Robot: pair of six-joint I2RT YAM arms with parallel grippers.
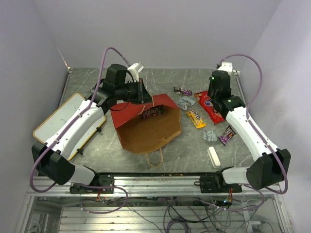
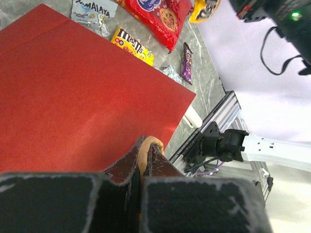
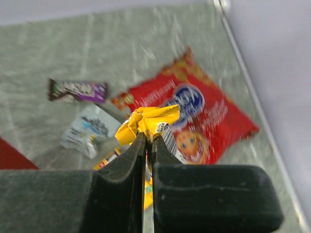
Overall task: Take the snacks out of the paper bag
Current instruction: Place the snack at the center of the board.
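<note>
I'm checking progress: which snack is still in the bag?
The dark bar, lying inside the paper bag. The other snacks in view are outside: on the table, plus a yellow wrapper in the right pincer.

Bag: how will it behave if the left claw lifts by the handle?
Likely floppy: the bag is thin paper, slumped on its side. Would probably swing from the handle pinched in the left claw. The bar inside may slide.

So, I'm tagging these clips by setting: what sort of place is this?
Probably a robotics lab work cell, not a home: left arm and right arm bolted to an aluminium rail, a grey tabletop boxed in by plain pale panels, loose cables underneath.
</note>
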